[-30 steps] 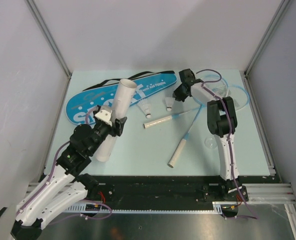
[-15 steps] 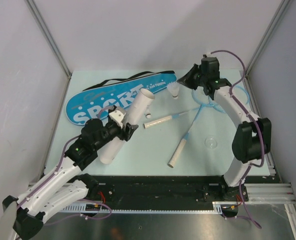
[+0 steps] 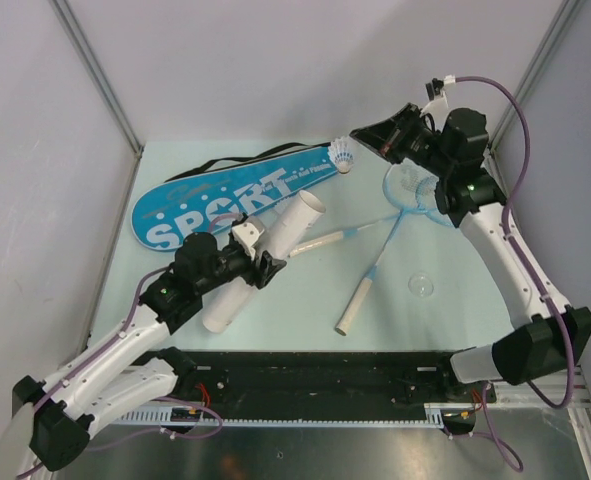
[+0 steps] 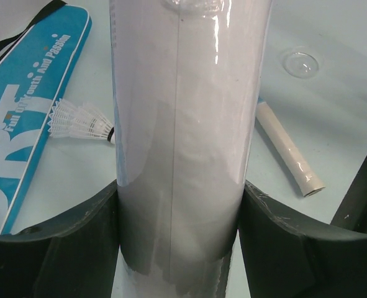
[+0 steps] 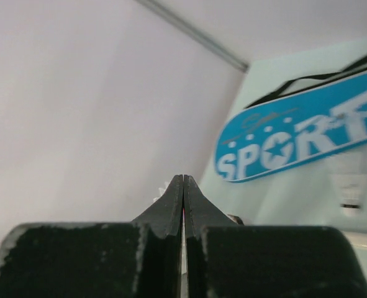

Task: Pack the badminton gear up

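The right gripper (image 3: 357, 140), jaws pinched on a shuttlecock (image 3: 343, 156), is carrying it up off the table (image 3: 455, 310) above the end of the blue cover (image 3: 215, 205), while the left gripper (image 3: 258, 255), clamped round the white tube (image 3: 293, 225), is angling its open mouth rightward, suggesting loading comes next.

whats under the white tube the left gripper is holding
The left gripper clamps the tube. Beside it on the table a loose shuttlecock lies with its cork end hidden behind the tube; a racket handle shows on the other side. Whatever lies straight beneath is covered.
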`<action>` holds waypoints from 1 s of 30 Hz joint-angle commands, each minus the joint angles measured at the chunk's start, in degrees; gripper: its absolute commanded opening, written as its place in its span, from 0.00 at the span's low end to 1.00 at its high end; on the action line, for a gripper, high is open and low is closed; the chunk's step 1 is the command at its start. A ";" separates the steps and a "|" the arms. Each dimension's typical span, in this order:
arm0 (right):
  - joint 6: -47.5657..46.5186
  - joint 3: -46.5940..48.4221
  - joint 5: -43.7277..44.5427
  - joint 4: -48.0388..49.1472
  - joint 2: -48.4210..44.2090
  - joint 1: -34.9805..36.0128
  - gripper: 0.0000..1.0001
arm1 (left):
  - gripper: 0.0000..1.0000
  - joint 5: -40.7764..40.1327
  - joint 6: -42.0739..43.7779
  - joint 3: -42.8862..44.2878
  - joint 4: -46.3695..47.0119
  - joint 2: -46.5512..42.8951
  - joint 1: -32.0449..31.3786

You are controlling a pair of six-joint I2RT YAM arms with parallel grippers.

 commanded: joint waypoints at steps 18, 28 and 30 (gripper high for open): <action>23.85 -9.87 -11.28 23.58 -5.82 11.89 0.00 | 0.36 5.69 1.12 -2.40 11.28 -8.19 -0.12; 23.85 -9.87 -9.43 22.53 -10.74 12.51 0.00 | 0.35 2.08 1.73 -3.11 11.72 -8.55 -0.12; 26.22 -9.87 -10.13 24.71 -10.74 12.68 0.00 | 0.35 1.82 1.82 -3.63 12.24 -8.98 -0.12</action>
